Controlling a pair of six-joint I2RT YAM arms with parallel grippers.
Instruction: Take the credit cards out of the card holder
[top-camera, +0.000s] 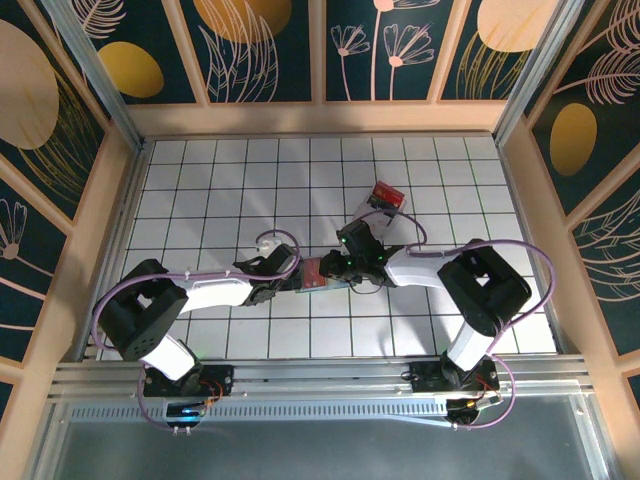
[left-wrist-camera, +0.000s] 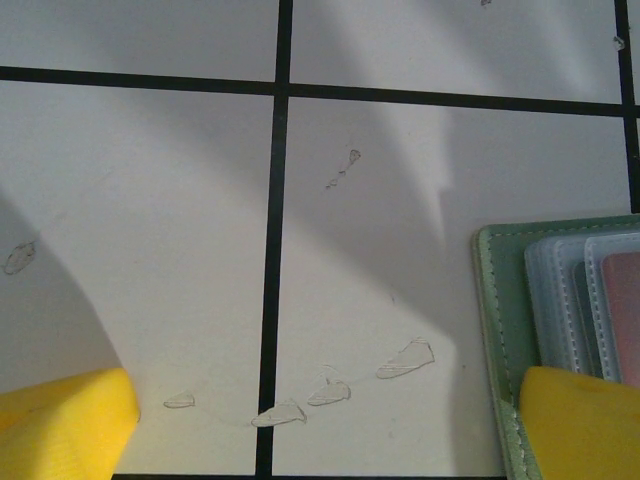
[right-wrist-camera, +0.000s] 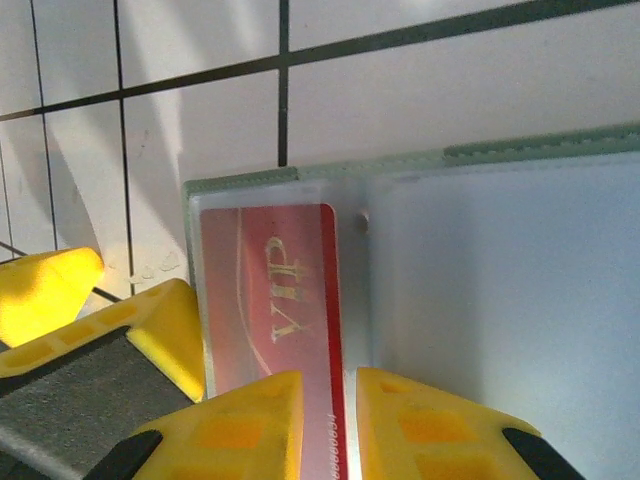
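Overhead view: the tiled white worktop with both arms reaching in to meet at its centre. The card holder lies flat there, between the two grippers. The left gripper meets it from 9 o'clock and the right gripper from 3 o'clock. A clear box with red contents rests well apart, at 1 o'clock from the holder.

Left wrist view: the left gripper stands wide, its two yellow fingertips at 7 and 5 o'clock of the picture. The 5 o'clock fingertip overlaps the stitched grey-green border of the card holder; the other is over bare tile. Stacked clear sleeves lie inside the border, and a strip of the dark red card shows at 3 o'clock.

Right wrist view: the dark red card, marked "VIP" in gold, lies face up in a clear sleeve at the holder's left end. The rest of the card holder stretches away toward 3 o'clock. The right gripper is narrow. Its yellow fingertips are nearly together at 6 o'clock, and the card's long edge runs through the slim gap. Whether the jaws actually pinch the card cannot be told. The left gripper's fingers show at 8 o'clock, one against the holder's short end.
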